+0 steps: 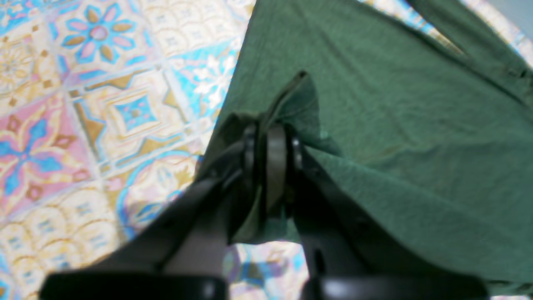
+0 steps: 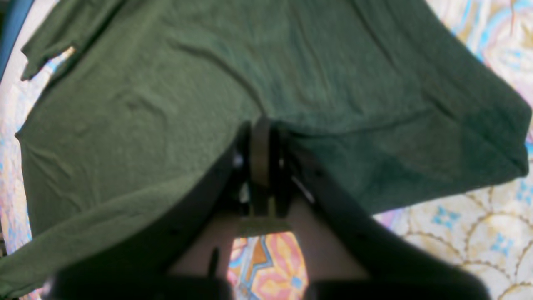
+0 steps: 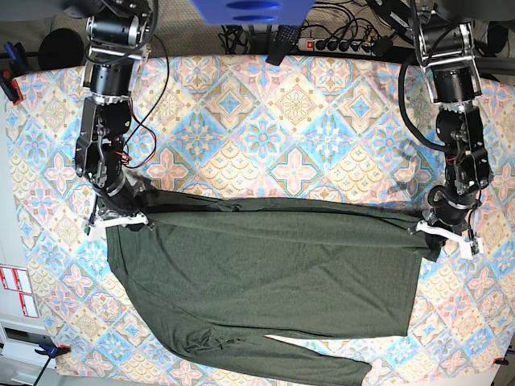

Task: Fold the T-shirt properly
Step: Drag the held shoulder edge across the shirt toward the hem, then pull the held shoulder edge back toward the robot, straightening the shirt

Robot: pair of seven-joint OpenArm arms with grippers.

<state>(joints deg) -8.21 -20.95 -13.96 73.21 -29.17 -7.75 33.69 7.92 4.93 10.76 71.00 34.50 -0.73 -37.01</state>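
Overhead view. The T-shirt [image 3: 265, 281], dark olive green, lies spread across the patterned tablecloth [image 3: 265, 121], one long sleeve [image 3: 265, 354] trailing along its near edge. The right gripper [image 3: 121, 215] is clamped on the shirt's far corner at one end; the left gripper [image 3: 444, 227] is clamped on the far corner at the other. A power strip [image 3: 338, 43] lies beyond the cloth.

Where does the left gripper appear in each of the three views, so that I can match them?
Left wrist view: the left gripper is at centre, shut on an edge of the T-shirt.
Right wrist view: not in it; only the right gripper shows.
Base view: the left gripper is at the right edge, at the shirt's upper right corner.
Shared landmark: the green T-shirt on the patterned tablecloth.
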